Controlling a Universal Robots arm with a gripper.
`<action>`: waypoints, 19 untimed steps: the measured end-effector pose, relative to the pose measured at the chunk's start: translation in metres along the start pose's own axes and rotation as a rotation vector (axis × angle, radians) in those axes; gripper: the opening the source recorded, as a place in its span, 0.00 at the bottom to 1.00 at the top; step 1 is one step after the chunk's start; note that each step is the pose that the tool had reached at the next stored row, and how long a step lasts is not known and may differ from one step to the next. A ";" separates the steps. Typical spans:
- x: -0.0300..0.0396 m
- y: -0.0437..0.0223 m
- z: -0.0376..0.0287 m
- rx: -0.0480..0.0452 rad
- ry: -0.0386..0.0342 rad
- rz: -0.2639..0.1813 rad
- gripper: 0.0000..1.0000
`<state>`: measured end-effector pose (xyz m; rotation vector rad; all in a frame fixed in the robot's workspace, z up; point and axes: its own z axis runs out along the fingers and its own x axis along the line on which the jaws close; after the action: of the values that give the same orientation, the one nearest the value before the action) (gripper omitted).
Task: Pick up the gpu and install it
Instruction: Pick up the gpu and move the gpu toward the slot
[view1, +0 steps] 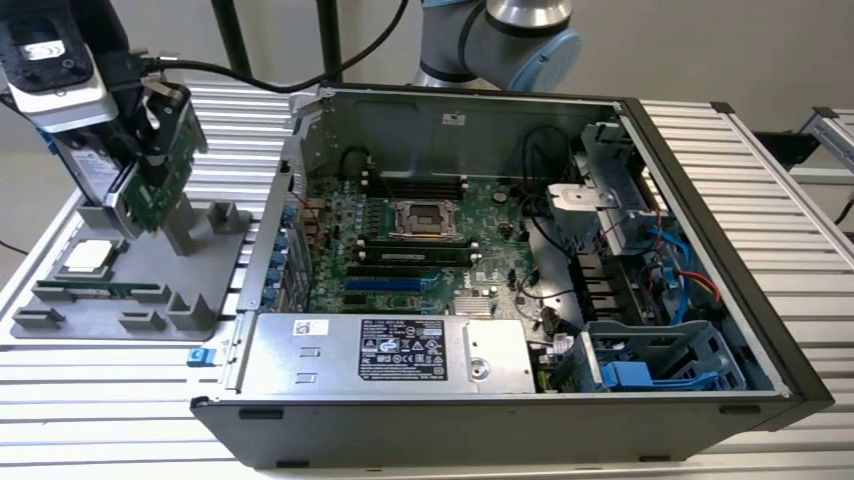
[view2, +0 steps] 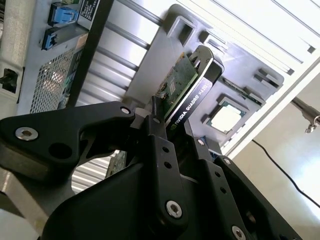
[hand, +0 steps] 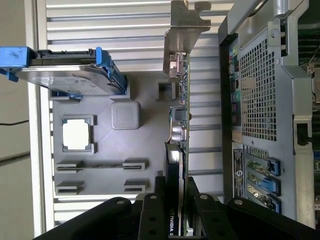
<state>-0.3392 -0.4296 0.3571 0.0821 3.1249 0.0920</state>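
Gripper (view1: 151, 142) is clamped on the gpu (view1: 162, 188), at roughly 10 o'clock in the exterior view. In both wrist views the black fingers (view2: 159, 145) pinch the card's two faces near one end, gripper (hand: 177, 216) closed on it edge-on. The gpu (hand: 181, 125) stands upright with its silver bracket (hand: 180, 35) on the end away from the fingers, and green board plus black shroud show in the second wrist view (view2: 186, 92). The card sits over the grey tray (view1: 134, 322); its lower edge is in the air, clear of the tray's posts. Also on the tray: hard drive (hand: 65, 75) with blue tabs, processor chip (view1: 87, 257), memory stick (view1: 100, 290). The open computer case (view1: 534, 425) lies at 3 o'clock from the tray, motherboard (view1: 414, 255) exposed, gpu well apart from it.
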 end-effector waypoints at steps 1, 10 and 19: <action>0.0000 0.0000 -0.0007 -0.0001 -0.0002 0.000 0.00; -0.0001 0.0005 -0.0080 -0.0001 -0.0009 0.000 0.00; -0.0002 0.0009 -0.0153 -0.0002 -0.0016 0.000 0.00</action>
<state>-0.3392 -0.4296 0.3725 0.0820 3.1233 0.0922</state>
